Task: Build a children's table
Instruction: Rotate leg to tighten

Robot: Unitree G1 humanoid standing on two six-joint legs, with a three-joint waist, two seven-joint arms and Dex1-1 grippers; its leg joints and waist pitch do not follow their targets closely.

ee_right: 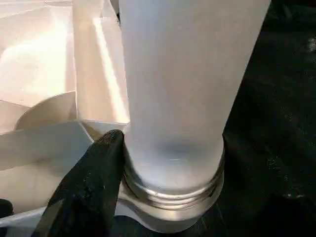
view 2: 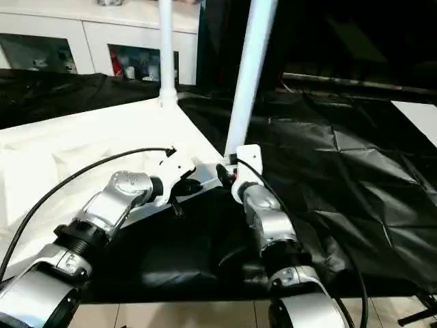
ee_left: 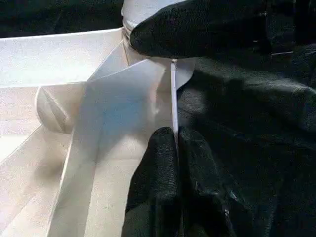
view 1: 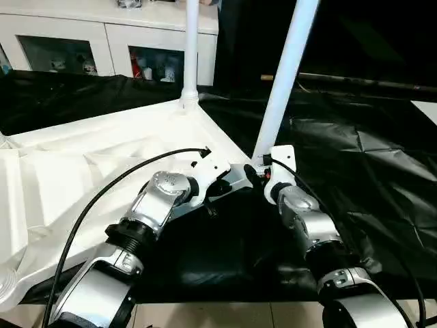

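Observation:
The white table top (view 1: 82, 157) lies upside down on the black cover, ribs facing up. One white leg (view 1: 191, 55) stands upright in its far corner socket. A second leg (view 1: 283, 82) rises from the near right corner, leaning to the right. My left gripper (view 1: 227, 182) is shut on the thin rim wall (ee_left: 173, 94) just beside that corner, one finger on each side. My right gripper (view 1: 259, 173) sits at the leaning leg's base (ee_right: 173, 148). One black finger (ee_right: 91, 187) presses against the threaded collar; the other is hidden behind the leg.
The black-covered work table (view 1: 355, 157) stretches to the right and back. A white glass-door cabinet (view 1: 102, 41) stands behind it. The table's front edge and the tiled floor (view 1: 225, 314) lie just below my forearms. A black cable runs along my left arm.

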